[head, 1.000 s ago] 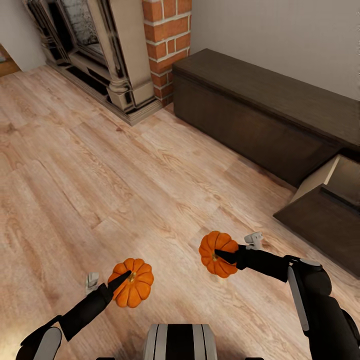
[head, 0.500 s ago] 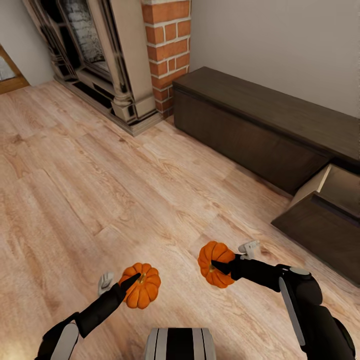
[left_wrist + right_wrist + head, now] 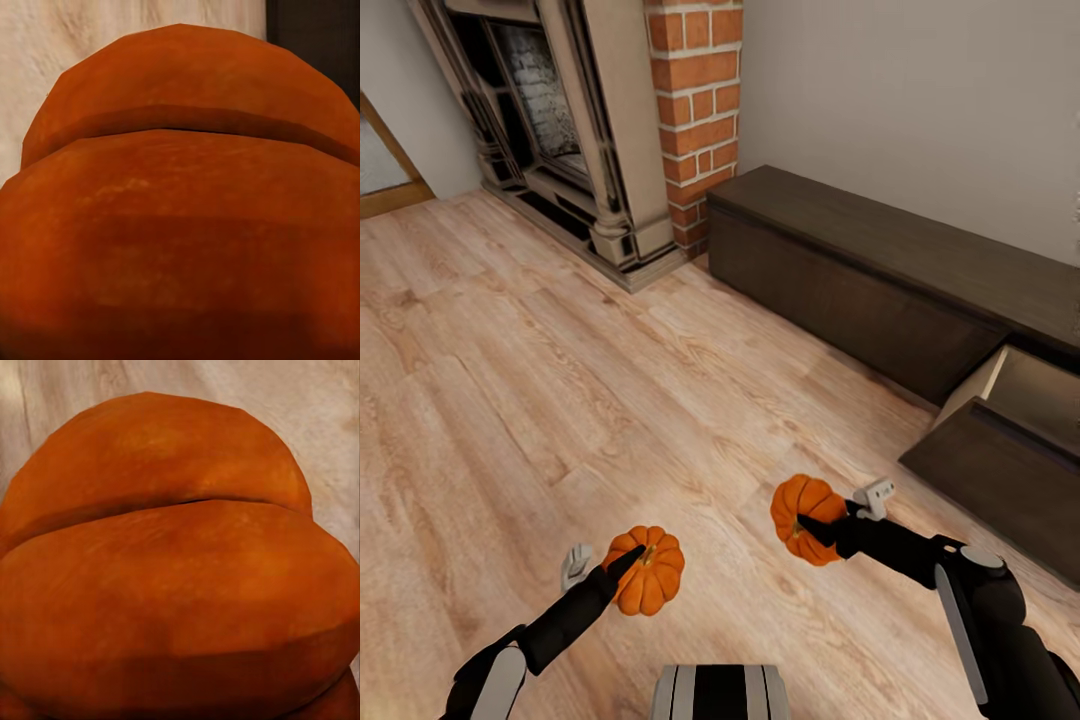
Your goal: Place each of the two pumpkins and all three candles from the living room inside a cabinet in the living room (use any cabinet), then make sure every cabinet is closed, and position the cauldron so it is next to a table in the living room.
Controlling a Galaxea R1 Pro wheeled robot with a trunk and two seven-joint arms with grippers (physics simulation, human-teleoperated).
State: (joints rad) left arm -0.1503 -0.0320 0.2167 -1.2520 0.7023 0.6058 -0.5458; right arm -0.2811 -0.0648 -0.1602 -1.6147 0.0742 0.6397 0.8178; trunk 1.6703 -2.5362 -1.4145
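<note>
I hold two orange ribbed pumpkins above the wooden floor. My left gripper is shut on one pumpkin at the lower middle of the head view. My right gripper is shut on the other pumpkin further right. Each pumpkin's orange skin sits close before its wrist camera. The long, low dark brown cabinet stands against the wall at the right, and one of its fronts hangs open near my right arm. Candles and cauldron are out of view.
A brick column and a fireplace with a pale stone surround stand at the back left. Light plank flooring stretches between me and the cabinet. A doorway edge shows at the far left.
The whole view has shifted, so the camera has moved: fireplace and cabinet sit lower and more wall shows. Both pumpkins stay gripped; the one on the left sits slightly further right.
</note>
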